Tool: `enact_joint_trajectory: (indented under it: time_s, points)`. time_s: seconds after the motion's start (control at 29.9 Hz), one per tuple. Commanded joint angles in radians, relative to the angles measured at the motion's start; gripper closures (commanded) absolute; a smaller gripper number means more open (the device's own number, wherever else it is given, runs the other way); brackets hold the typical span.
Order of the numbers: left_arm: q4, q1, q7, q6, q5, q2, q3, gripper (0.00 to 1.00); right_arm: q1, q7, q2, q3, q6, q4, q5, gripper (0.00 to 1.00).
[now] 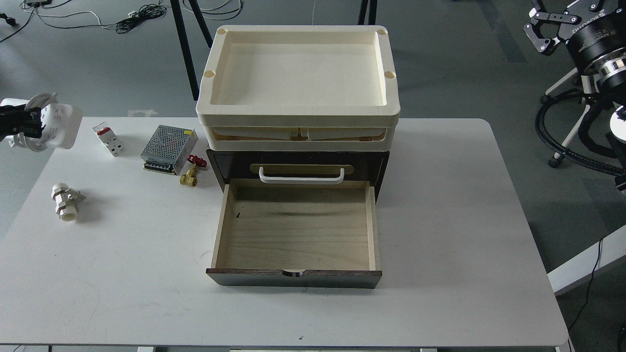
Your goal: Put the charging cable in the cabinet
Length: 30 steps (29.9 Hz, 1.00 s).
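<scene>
The charging cable (56,126), a white power strip with its cord looped around it, hangs in the air over the table's far left corner. My left gripper (27,124) is shut on it at the view's left edge; most of that arm is out of view. The dark brown cabinet (298,161) stands mid-table. Its pale wood drawer (296,234) is pulled out and empty. My right gripper (543,32) is open and empty, high at the top right, off the table.
Cream trays (298,115) are stacked on the cabinet. On the left of the table (440,220) lie a small white breaker (107,138), a perforated metal power supply (168,143), a brass valve with a red handle (190,173) and a white pipe fitting (66,200).
</scene>
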Motion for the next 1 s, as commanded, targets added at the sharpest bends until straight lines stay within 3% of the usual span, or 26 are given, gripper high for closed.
enact_joint_trajectory:
  time_s: [0.0,0.17,0.27,0.43,0.6,0.8,0.97]
  points:
    - [-0.011,-0.003,0.000,0.001,-0.008,0.072,-0.007,0.90,0.000,0.000,-0.002,0.002,0.000,0.000,0.000,0.01]
    - [-0.156,-0.010,0.000,-0.012,-0.016,0.243,-0.018,0.90,0.000,0.001,-0.014,0.002,0.001,0.000,0.002,0.01]
    - [-0.377,-0.047,0.000,-0.044,-0.025,0.397,-0.027,0.90,-0.005,0.001,-0.018,0.002,0.001,0.000,0.003,0.01]
    - [-0.767,-0.092,0.000,-0.173,-0.030,0.639,-0.119,0.90,-0.005,0.001,-0.017,0.002,0.001,0.001,0.003,0.01]
    - [-1.026,-0.090,0.000,-0.246,-0.033,0.812,-0.167,0.90,-0.010,0.001,-0.020,0.002,0.003,0.000,0.003,0.01]
    - [-1.279,-0.081,0.000,-0.259,-0.049,0.967,-0.121,0.90,-0.025,0.001,-0.034,0.002,0.003,0.001,0.003,0.01]
    - [-1.453,-0.082,0.000,-0.274,-0.105,0.983,-0.107,0.90,-0.031,0.001,-0.032,-0.001,0.001,0.001,0.003,0.01]
